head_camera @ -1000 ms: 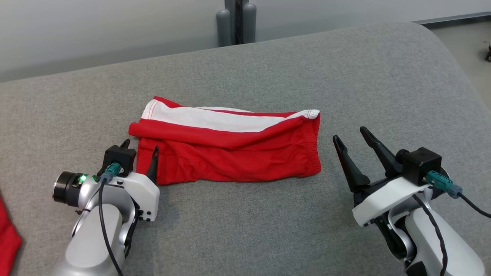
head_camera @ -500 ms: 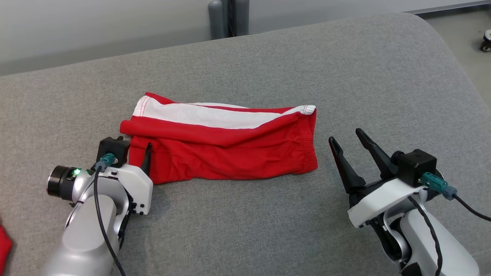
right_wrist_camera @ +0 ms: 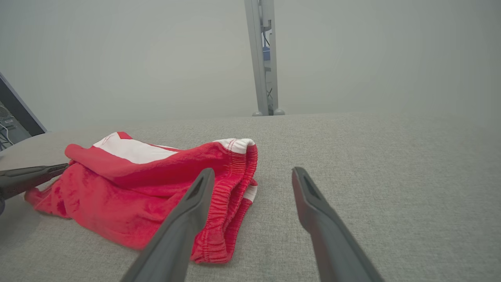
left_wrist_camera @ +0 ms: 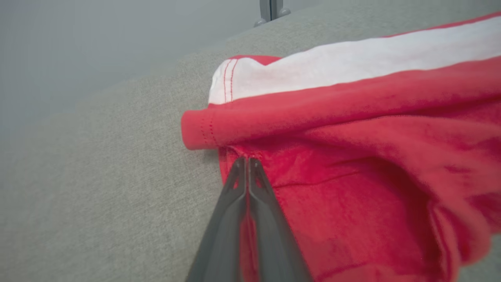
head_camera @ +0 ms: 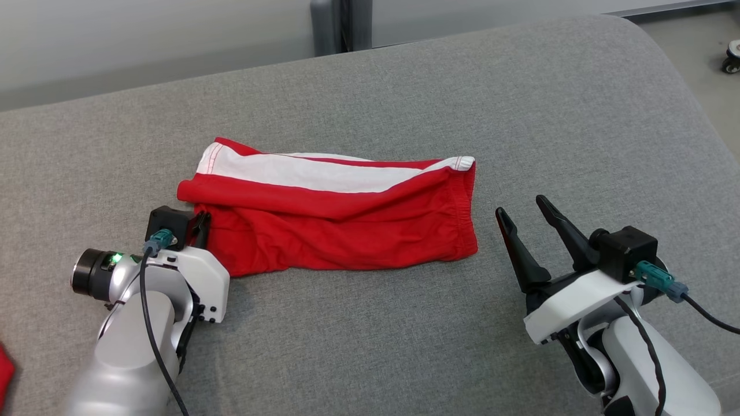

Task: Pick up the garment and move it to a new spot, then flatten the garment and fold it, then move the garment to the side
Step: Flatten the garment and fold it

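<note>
- Head view showed the left gripper (head_camera: 200,224) at the end of the red and white garment (head_camera: 347,231), which lay folded lengthwise on the grey cushion (head_camera: 370,335).
- Half a second before, its two dark fingers had stood apart, one on either side of that cloth edge; they had since come together.
- Left wrist view confirmed this: the fingers met tip to tip, with a sliver of red cloth pinched between them just below the rolled hem.
- At the other end, the right gripper (head_camera: 520,207) had its fingers spread, with the elastic waistband end just beyond its left finger, not touching.
- By my reading, the hold was made and the folded garment looked ready to be drawn aside, though a one-corner hold might let the fold slip open.
</note>
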### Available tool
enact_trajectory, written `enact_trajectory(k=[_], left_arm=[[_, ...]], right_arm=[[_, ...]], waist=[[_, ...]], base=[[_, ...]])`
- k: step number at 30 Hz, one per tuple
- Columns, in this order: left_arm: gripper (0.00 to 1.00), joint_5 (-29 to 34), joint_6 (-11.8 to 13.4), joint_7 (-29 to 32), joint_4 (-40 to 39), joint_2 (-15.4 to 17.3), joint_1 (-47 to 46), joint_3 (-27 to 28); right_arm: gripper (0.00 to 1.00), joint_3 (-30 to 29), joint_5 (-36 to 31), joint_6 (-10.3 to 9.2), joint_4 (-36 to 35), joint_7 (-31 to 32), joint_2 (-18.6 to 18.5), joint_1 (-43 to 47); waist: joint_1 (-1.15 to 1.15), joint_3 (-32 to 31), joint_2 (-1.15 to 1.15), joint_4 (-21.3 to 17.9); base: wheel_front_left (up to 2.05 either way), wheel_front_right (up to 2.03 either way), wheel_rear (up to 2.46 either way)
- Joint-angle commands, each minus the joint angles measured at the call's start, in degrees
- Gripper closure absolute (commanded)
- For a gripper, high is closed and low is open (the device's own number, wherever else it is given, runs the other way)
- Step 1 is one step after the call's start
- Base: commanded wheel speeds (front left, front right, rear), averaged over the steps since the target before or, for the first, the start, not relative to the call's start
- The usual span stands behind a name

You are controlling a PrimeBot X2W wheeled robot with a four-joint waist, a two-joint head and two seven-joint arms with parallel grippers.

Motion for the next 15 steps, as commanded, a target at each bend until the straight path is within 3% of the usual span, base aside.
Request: enact_trajectory(k=[1, 15], left_arm=[[1.0, -0.5, -0.3, -0.5, 0.6, 0.0, -1.0, -0.2], [1.0, -1.0, -0.1, -3.7, -0.1, -0.5, -0.5, -1.2]], right_arm=[[0.0, -0.3, 0.2, 0.01, 0.1, -0.4, -0.1, 0.2], [0.0, -0.6, 0.8, 0.01, 1.2, -0.6, -0.1, 0.7]], waist=[[0.0, -0.1, 0.0, 0.1], [0.0, -2.5, 0.0, 2.2]], base=[[0.0, 0.0, 0.0], [0.0, 0.0, 0.0]])
